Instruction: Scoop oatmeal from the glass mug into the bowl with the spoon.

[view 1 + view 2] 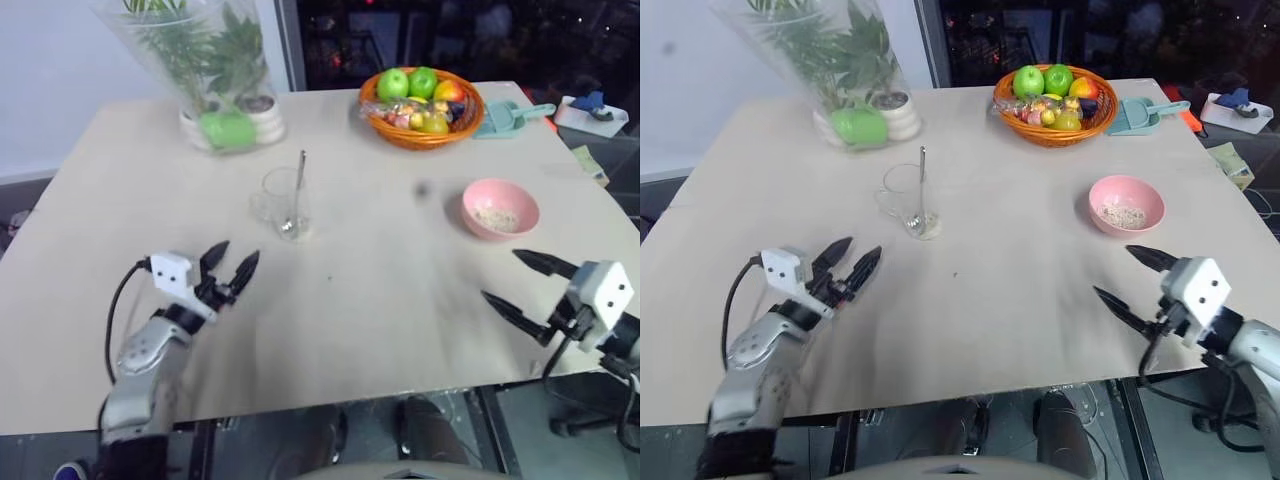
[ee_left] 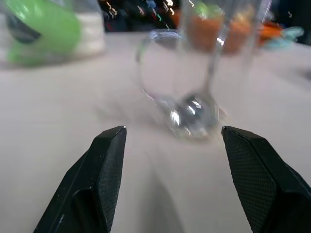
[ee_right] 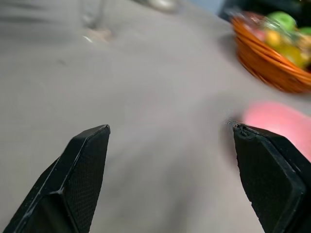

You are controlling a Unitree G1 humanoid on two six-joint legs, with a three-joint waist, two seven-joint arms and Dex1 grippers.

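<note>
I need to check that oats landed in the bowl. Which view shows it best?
The left eye view: the bowl sits unobstructed, with oatmeal visible inside. The right eye view shows it equally whole. The right wrist view gives a pink blur; the left wrist view gives nothing useful.

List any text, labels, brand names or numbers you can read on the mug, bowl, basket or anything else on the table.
None can be read.
glass mug: plain clear glass, no print.
bowl: plain pink, no marking.
fruit basket: the wrapped items among the fruit are too small to read.
plant wrap: clear, no label visible.
Small objects at the table's far right corner: too small to tell.
</note>
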